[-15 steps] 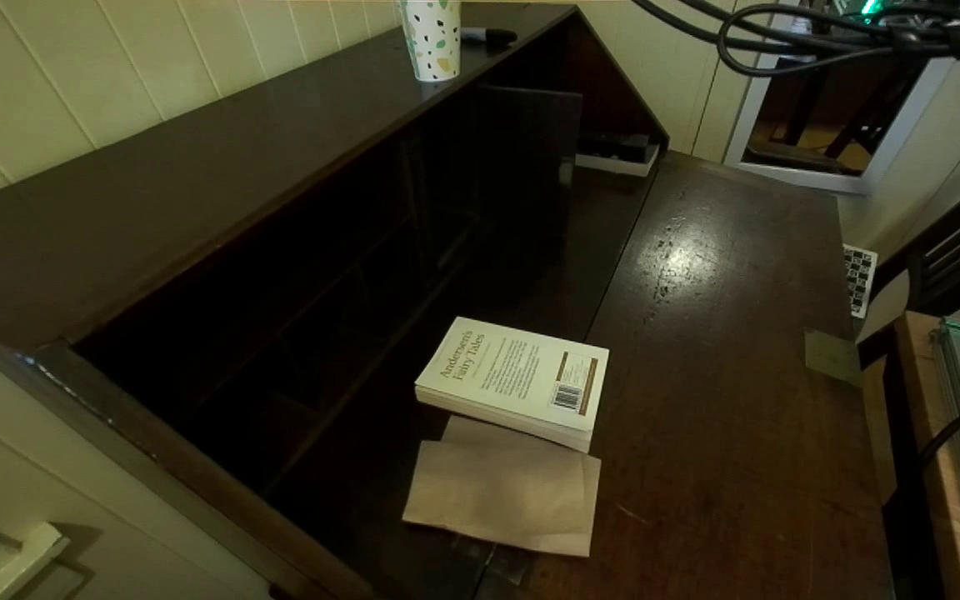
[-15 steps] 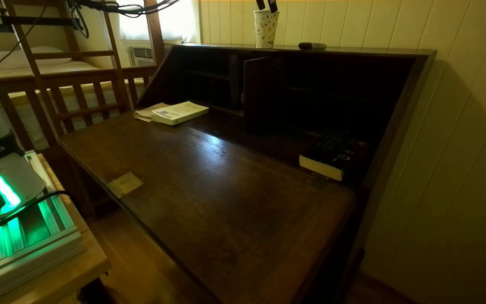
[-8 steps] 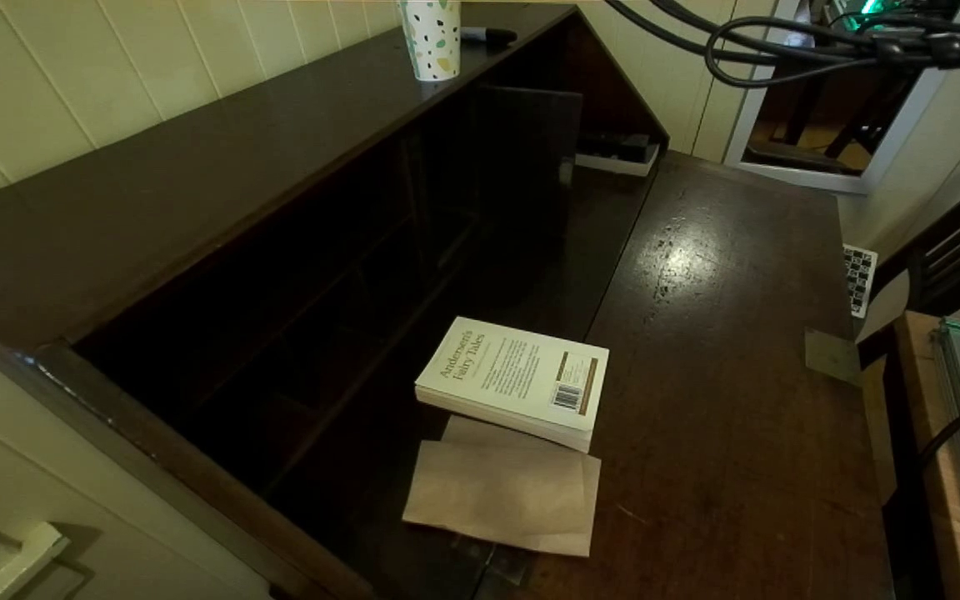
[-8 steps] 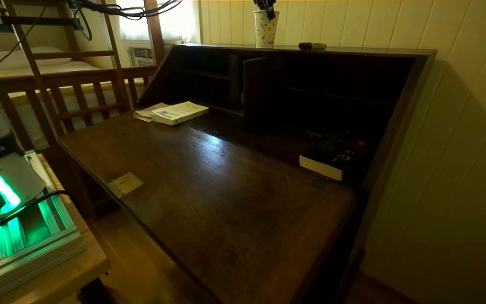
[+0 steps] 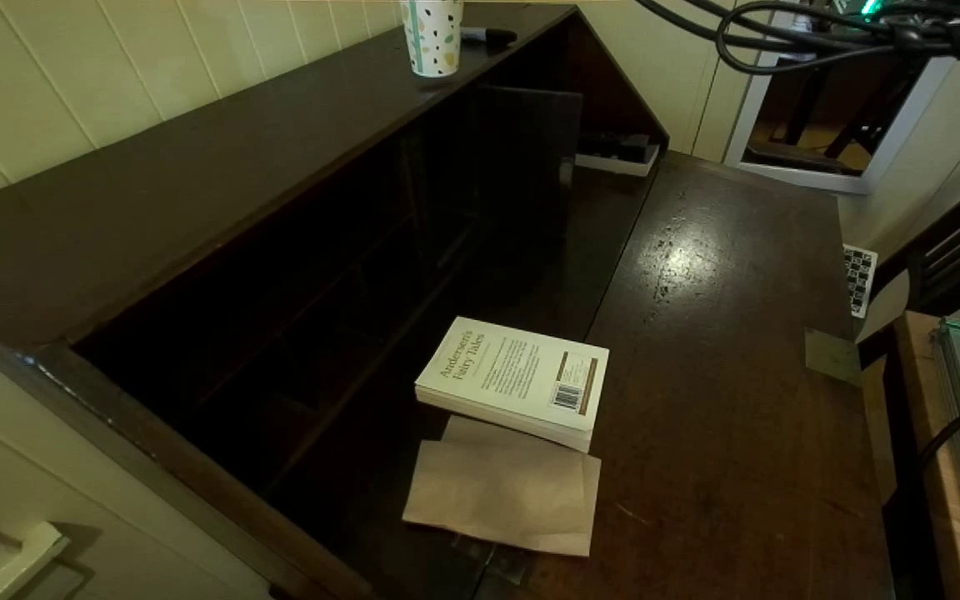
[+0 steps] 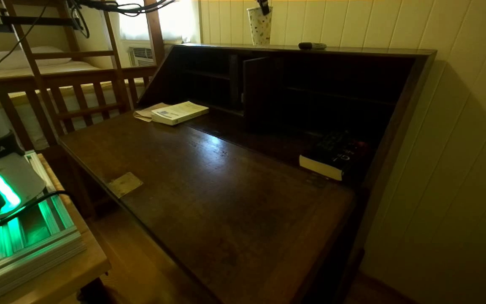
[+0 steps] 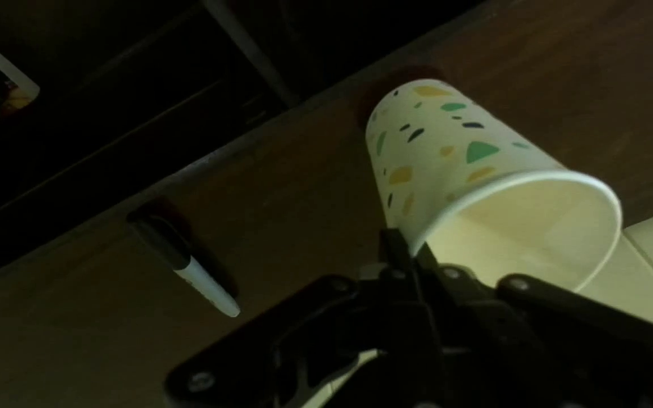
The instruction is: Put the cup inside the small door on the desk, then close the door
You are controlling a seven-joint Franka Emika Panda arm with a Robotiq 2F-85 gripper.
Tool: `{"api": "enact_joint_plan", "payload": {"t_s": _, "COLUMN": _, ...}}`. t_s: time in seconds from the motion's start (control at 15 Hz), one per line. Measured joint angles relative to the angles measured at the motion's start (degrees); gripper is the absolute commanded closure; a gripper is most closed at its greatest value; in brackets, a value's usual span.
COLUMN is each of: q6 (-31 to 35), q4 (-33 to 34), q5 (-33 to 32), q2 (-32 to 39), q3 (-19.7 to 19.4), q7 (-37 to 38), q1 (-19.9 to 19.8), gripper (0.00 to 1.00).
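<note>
Desk [image 6: 209, 190] from above, 3 views

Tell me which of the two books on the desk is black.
The black-covered book, lying on the desk apart from the brown paper; Andersen's Fairy Tales, beside that paper, has a pale cover.

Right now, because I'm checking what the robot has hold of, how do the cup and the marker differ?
The cup is wide and hollow; the marker is slim. The cup is roughly upright, while the marker lies on its side. The end effector pinches the cup's rim; nothing grips the marker. Both mix pale and dark colouring.
</note>
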Motion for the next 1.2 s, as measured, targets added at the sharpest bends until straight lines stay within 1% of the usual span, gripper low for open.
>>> {"api": "enact_joint_plan", "payload": {"t_s": 0.33, "q6": -3.99, "q4": -4.07, "q5": 2.92, "q2": -5.57, "q3": 0.45, "q7": -4.42, "q1": 0.03, "gripper": 0.99}}
{"api": "enact_joint_plan", "payload": {"t_s": 0.53, "q6": -6.01, "q4": -8.26, "q5": 4.65, "q2": -10.11, "q3": 0.57, "q7": -8.19, "q1": 0.21, "gripper": 0.99}}
{"api": "enact_joint_plan", "payload": {"t_s": 0.8, "q6": -8.44, "q4": -15.13, "q5": 4.72, "q2": -15.31, "q3": 0.71, "q7": -11.31, "q1": 1.32, "gripper": 0.99}}
{"api": "enact_joint_plan", "payload": {"t_s": 1.0, "q6": -8.42, "q4": -19.86, "q5": 4.49, "q2": -17.1, "q3": 0.94, "q7": -12.01, "q1": 2.25, "gripper": 0.99}}
{"api": "enact_joint_plan", "payload": {"t_s": 1.2, "q6": -6.76, "q4": -23.48, "q5": 4.5, "q2": -16.83, "q3": 1.13, "q7": -12.01, "q1": 2.78, "gripper": 0.99}}
